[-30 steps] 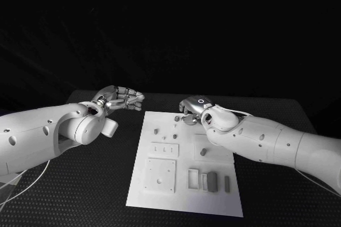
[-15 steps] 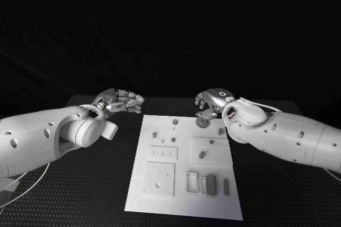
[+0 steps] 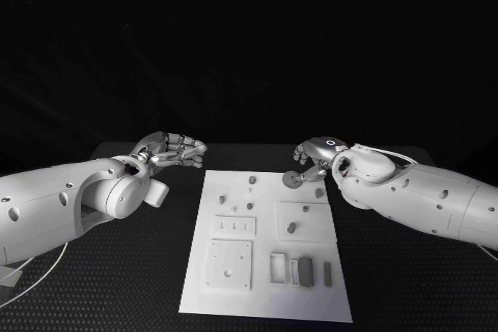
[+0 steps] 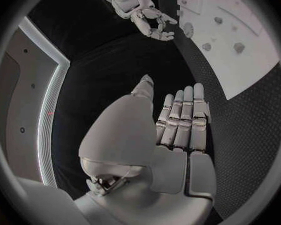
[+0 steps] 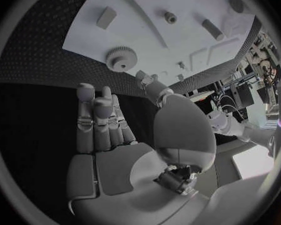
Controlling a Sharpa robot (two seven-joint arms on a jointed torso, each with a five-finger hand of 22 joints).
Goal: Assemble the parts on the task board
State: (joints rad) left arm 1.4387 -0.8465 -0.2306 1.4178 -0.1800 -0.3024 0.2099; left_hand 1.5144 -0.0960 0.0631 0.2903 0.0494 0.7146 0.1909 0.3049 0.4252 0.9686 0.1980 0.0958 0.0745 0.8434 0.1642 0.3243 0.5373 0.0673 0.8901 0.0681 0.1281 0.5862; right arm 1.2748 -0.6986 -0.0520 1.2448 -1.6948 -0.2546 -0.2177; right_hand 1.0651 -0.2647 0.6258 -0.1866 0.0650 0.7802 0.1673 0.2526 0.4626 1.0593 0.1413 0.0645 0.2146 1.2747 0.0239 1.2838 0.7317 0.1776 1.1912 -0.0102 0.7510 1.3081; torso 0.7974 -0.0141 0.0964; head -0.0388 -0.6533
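Note:
The white task board [image 3: 265,303] lies in the middle of the black table, with small grey pegs [image 3: 252,178] standing on its far half and dark blocks [image 3: 306,269] near its front. A grey gear [image 3: 293,178] lies flat at the board's far edge [image 5: 147,15]. My right hand [image 3: 317,155] is down at that edge, its thumb right at the gear [image 5: 120,59]. My left hand [image 3: 171,150] hangs off the board's far left corner, holding nothing, with its fingers [image 4: 181,110] side by side.
Raised white plates [image 3: 230,263] and an empty slot frame [image 3: 277,267] sit on the board's near half. Black mat surrounds the board [image 4: 253,50] on all sides. The left wrist view takes in my right hand [image 4: 147,17] and the gear [image 4: 188,30].
My right hand has moved right along the board's far edge, and the gear went with it, away from the far peg. My left hand has hardly moved.

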